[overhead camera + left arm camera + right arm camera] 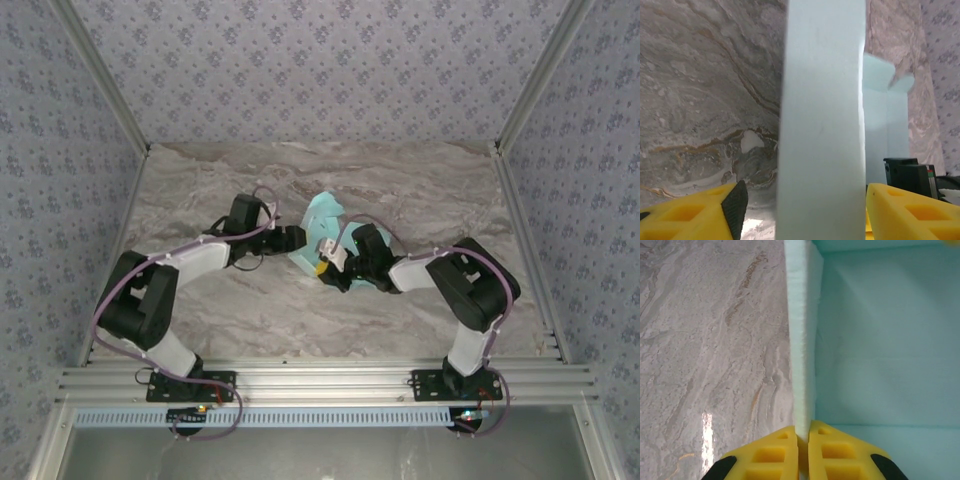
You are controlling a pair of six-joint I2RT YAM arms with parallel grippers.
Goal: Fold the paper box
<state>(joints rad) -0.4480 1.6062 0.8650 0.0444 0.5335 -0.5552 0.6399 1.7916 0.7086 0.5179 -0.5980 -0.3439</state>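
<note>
An upright wall of the box (322, 215) is pinched by the nearly closed right end effector (799, 452). Another panel is straddled, unclamped, by the open left end effector (800, 212). The box stands mid-counter (420, 190). Folding is judged partial: walls raised, tabbed flaps beyond left unfolded.

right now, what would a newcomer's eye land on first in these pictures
The aqua paper box stands half raised at the middle of the marble table. The right hand is pinched shut on one upright wall edge, and the left hand stands open around another panel.
</note>
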